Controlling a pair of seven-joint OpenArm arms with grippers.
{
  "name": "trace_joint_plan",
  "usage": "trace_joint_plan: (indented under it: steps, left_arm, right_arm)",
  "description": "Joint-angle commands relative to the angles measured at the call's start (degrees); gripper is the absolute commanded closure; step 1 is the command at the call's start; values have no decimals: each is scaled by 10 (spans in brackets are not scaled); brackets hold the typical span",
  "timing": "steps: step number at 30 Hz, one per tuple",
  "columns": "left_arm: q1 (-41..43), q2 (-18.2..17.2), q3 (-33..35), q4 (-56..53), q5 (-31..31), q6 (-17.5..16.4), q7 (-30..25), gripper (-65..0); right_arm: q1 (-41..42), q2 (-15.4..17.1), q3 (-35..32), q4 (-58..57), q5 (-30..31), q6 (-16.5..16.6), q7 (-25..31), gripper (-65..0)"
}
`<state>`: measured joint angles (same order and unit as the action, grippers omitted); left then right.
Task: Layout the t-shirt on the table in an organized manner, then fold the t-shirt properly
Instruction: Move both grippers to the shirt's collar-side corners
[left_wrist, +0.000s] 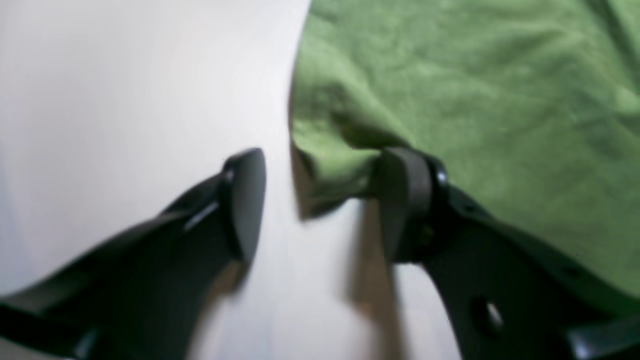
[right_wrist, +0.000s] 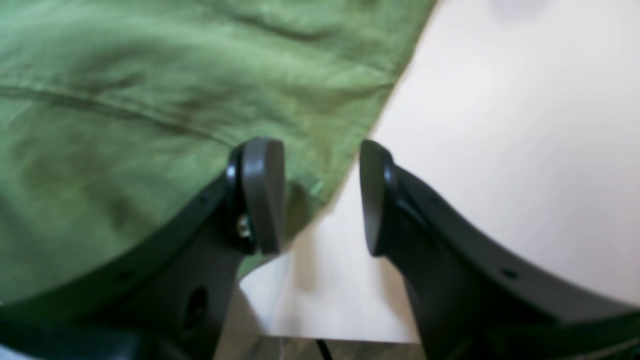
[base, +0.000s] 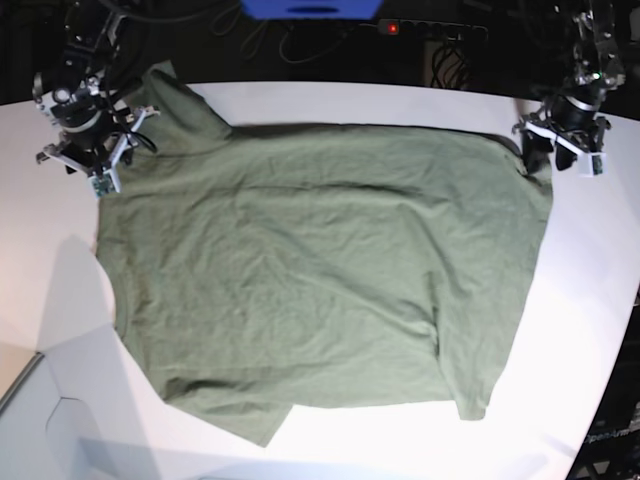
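Green t-shirt (base: 320, 270) lay spread; left gripper (left_wrist: 320, 205) and right gripper (right_wrist: 322, 197), both open, should pinch its 2 corners evenly.

t-shirt (left_wrist: 450, 100): in the left wrist view cut off by the top and right edges; weave soft with blur.
left gripper (left_wrist: 320, 200): finger bases run out of the bottom edge; one finger hides the cloth corner behind it.
right gripper (right_wrist: 322, 195): outlines blurred, lower parts cut off.
table (base: 330, 100): its edges run out of the base view at the sides.
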<state>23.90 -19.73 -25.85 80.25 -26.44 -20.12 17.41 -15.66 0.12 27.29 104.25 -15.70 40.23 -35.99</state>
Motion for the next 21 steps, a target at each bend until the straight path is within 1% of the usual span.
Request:
trace_joint_plan:
  steps: [1,5,8,10,13,15,17,19,21]
  left_arm:
    - [14,-8,-25,23,-2,3,-13,-359]
    - [22,16,-95,113,-2,3,-8,-352]
    - [9,39,-119,161,-2,3,50,-311]
    - [-28,57,-104,169,0,2,89,-295]
    - [-85,81,-63,144,18,2,130,-290]
    - [-115,94,-40,110,49,2,137,-290]
    - [-135,109,-31,68,86,2,137,-289]
    - [-148,114,-35,32,124,2,135,-289]
    - [-151,109,-35,4,143,2,134,-289]
  right_arm:
    - [3,-4,1,6,4,-2,10,-256]
    - [8,-9,-1,-1,4,-2,10,-256]
    - [8,-10,-20,-4,4,-2,10,-255]
    - [8,-10,-25,-4,4,-2,10,-255]
    - [8,-10,-34,-4,4,-2,10,-255]
    - [8,-10,-39,-4,4,-2,10,-255]
    - [10,-9,-39,-4,4,-2,11,-255]
    - [23,-8,-39,-4,3,-2,11,-255]
    - [28,-7,-38,-4,3,-2,11,-255]
